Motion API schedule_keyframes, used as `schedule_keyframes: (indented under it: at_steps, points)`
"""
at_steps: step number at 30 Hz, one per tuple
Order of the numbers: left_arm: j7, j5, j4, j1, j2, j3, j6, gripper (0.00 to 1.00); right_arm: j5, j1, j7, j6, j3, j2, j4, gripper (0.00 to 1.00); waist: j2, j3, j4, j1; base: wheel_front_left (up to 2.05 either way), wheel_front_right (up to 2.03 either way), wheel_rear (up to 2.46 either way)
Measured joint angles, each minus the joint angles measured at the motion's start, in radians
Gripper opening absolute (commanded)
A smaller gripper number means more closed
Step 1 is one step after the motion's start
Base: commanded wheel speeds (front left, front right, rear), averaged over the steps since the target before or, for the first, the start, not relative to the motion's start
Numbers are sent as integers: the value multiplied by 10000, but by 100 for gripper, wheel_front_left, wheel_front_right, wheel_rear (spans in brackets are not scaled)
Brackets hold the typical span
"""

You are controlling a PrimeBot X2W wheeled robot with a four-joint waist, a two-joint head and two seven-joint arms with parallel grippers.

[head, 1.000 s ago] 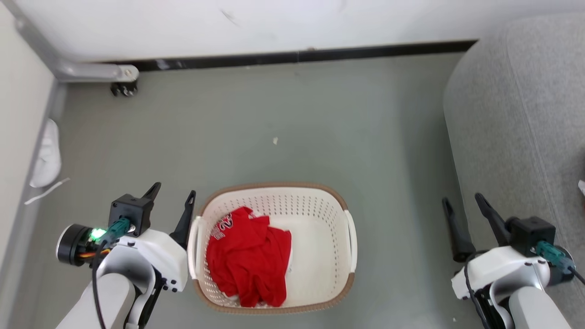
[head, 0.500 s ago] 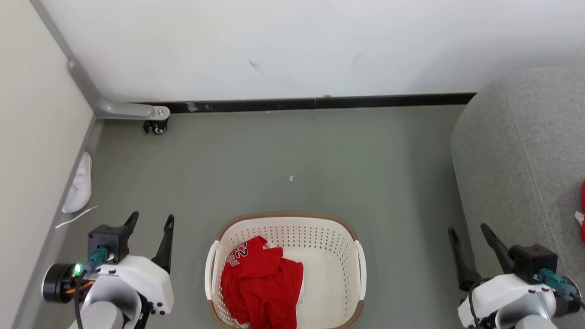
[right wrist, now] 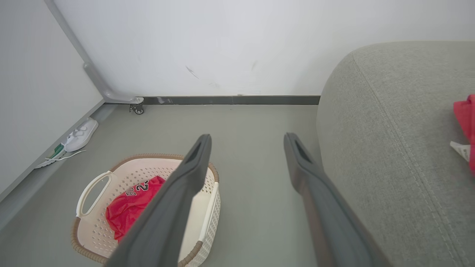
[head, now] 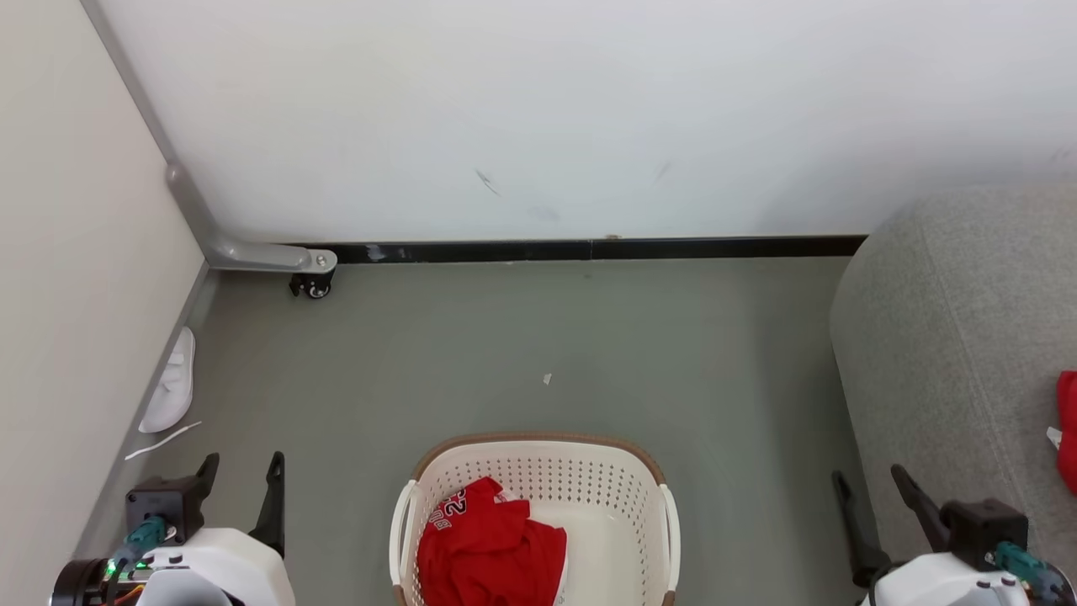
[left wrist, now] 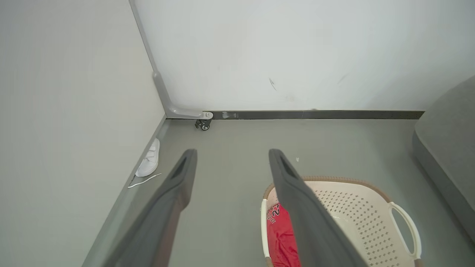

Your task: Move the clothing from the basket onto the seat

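Pick step in hand: left gripper (head: pixel 241 463) and right gripper (head: pixel 867 474) hang empty, fingers released, flanking the basket (head: pixel 538 439) on the floor (head: pixel 538 337), which holds red clothing (head: pixel 492 551), with apparently one piece (head: pixel 1067 429) already on the seat (head: pixel 951 353) at the floor's right edge; next, lower a gripper onto the heap.

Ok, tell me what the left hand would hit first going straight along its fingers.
Probably the bare floor short of the baseboard, though depth is unclear. From the left hand, the basket lies right of that line, the white shoe left.
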Motion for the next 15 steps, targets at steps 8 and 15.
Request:
schedule_keyframes:
  at_steps: [8, 15]
  points:
    - [-73, -71, -276, 474, 81, 157, 109, 100, 2, 312, 0, 0, -21, 10, -27, 100, 0, -361, 3, 0, 0, 0, 0]
    - [-102, -86, -623, 854, 115, 176, 236, 100, 2, 529, 0, 0, -36, 13, -79, 100, 0, -551, -25, 0, 0, 0, 0]
